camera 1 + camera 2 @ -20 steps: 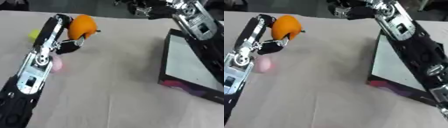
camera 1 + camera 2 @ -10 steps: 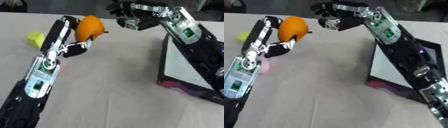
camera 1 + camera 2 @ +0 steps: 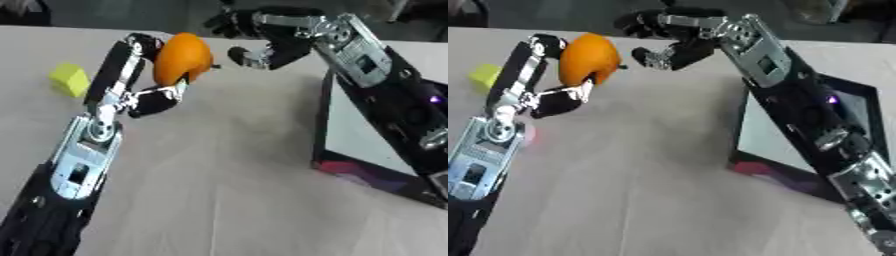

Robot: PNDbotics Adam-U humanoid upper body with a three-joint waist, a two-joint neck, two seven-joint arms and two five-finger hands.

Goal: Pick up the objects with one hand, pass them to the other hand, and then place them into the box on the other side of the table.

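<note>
My left hand (image 3: pixel 147 75) holds an orange (image 3: pixel 181 58) above the far middle of the table, its fingers and thumb curled round the fruit. My right hand (image 3: pixel 262 37) hovers just to the right of the orange with its fingers spread and curved, a small gap between them and the fruit. A yellow block (image 3: pixel 69 79) lies on the table at the far left. The box (image 3: pixel 367 135), black-walled with a pale floor, stands at the right side under my right arm.
A small pink thing (image 3: pixel 528 135) shows on the table beside my left forearm. The beige table (image 3: pixel 219 190) stretches bare toward the near edge. Dark floor lies beyond the far edge.
My right hand has come down and a little left from over the table's far edge toward the orange. The left hand has carried the orange rightward to meet it.
</note>
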